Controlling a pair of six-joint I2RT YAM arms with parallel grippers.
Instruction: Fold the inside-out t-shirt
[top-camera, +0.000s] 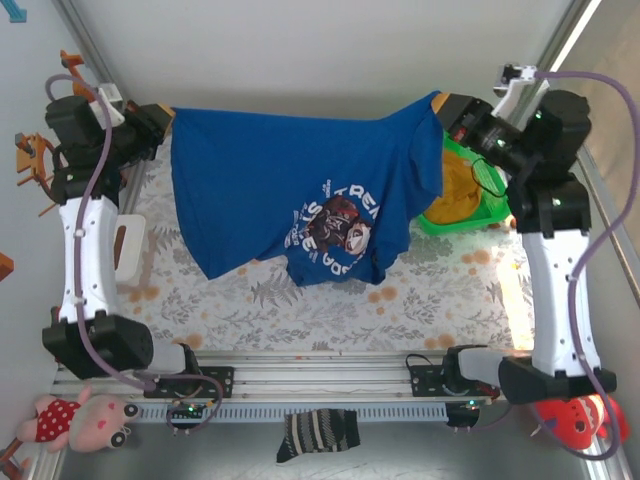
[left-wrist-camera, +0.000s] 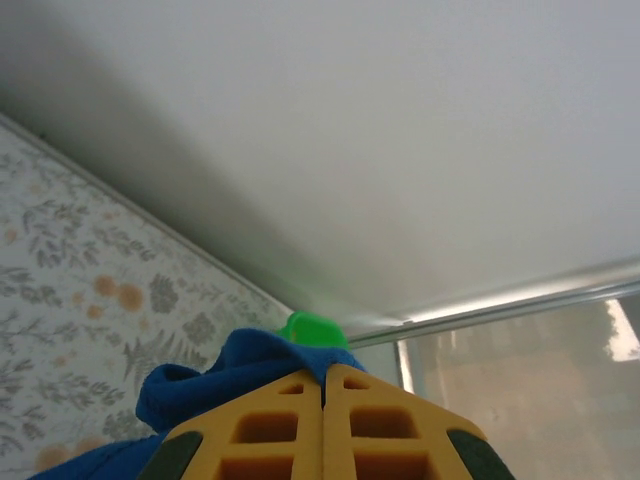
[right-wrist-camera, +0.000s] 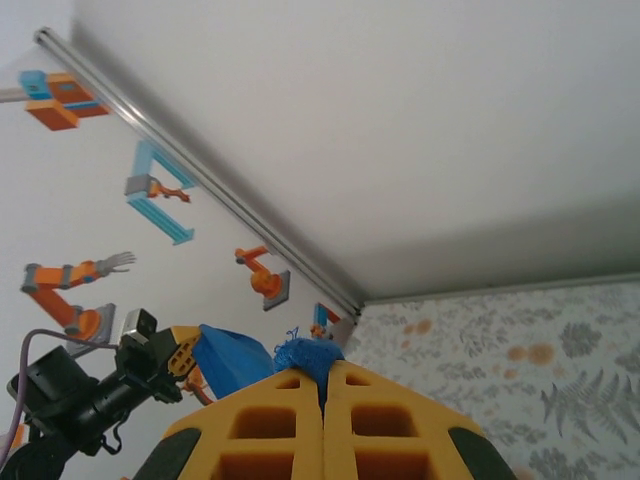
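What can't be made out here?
- Overhead: the white lettering on the royal-blue cloth t-shirt is creased and too small to read.
- Overhead: the green plastic basket is partly hidden by that shirt and the right arm.
- Left wrist view: the left claw hides much of the shirt.

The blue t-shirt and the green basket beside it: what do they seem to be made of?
The t-shirt looks like soft, matte knit cloth, perhaps cotton: it sags and creases. The basket looks like hard, bright green plastic, judging by its even colour and stiff rim.
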